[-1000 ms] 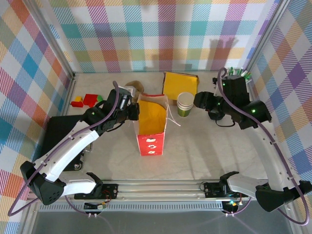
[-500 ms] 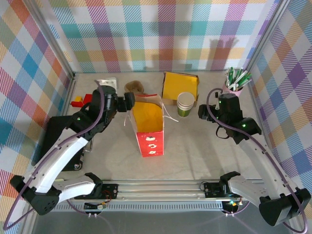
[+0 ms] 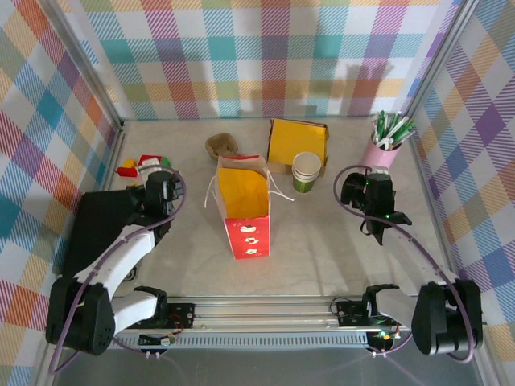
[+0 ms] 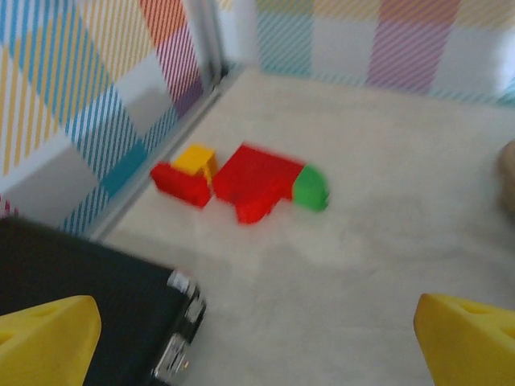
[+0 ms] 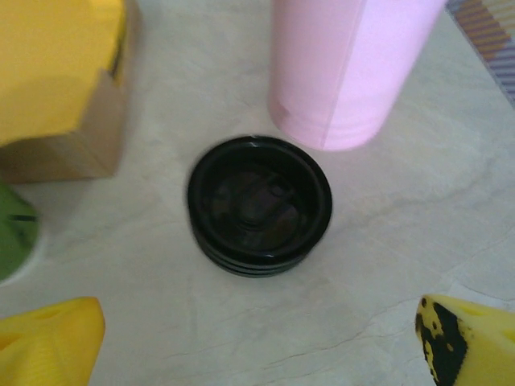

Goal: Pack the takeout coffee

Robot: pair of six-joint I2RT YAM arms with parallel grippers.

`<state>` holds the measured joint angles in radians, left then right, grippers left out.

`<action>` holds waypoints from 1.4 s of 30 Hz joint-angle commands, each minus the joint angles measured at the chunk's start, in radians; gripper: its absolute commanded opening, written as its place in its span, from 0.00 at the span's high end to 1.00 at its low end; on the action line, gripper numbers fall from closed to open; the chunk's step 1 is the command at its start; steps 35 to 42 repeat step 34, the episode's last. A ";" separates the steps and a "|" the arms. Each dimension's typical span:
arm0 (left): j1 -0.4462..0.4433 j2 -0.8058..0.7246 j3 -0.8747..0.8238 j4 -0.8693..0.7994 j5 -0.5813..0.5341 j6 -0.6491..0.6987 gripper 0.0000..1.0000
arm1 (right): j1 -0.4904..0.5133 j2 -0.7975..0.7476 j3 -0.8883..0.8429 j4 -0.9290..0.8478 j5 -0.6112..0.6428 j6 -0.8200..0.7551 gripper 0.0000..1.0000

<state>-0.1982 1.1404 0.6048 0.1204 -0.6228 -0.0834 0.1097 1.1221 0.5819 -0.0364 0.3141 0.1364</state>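
Since a second ago both arms have been lowered. The left gripper [image 4: 257, 334], then at the left rim of the paper bag [image 3: 245, 211], has been taken well clear of it. It is now seen released, its yellow fingers [image 4: 48, 331] spread wide with bare table [image 4: 378, 265] between them. Beside its left finger lies the corner of a black case [image 4: 80, 281]. Further off, a cluster of red, yellow and green blocks [image 4: 245, 181] is set near the foot of the wall.

The right gripper [image 5: 259, 338] is likewise spread open, and nothing is grasped by it. Ahead of it a low stack of black round lids [image 5: 259, 205] rests on the table, with the pink cup [image 5: 346, 72] standing just behind. A yellow box [image 5: 56, 72] is seen to the left, and the green side of the stack of cups [image 5: 14, 233] at the picture's edge.

From above, the bag is seen standing upright and free at the table's middle, between the two grippers and apart from both, its mouth open. The takeout coffee cannot be made out. Whether it lies within the bag cannot be told, since the yellow inner wall is all that is visible there.
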 commanded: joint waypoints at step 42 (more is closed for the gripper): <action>0.103 0.437 -0.220 0.787 0.326 0.069 0.00 | -0.091 0.411 -0.173 0.867 -0.310 -0.135 0.01</action>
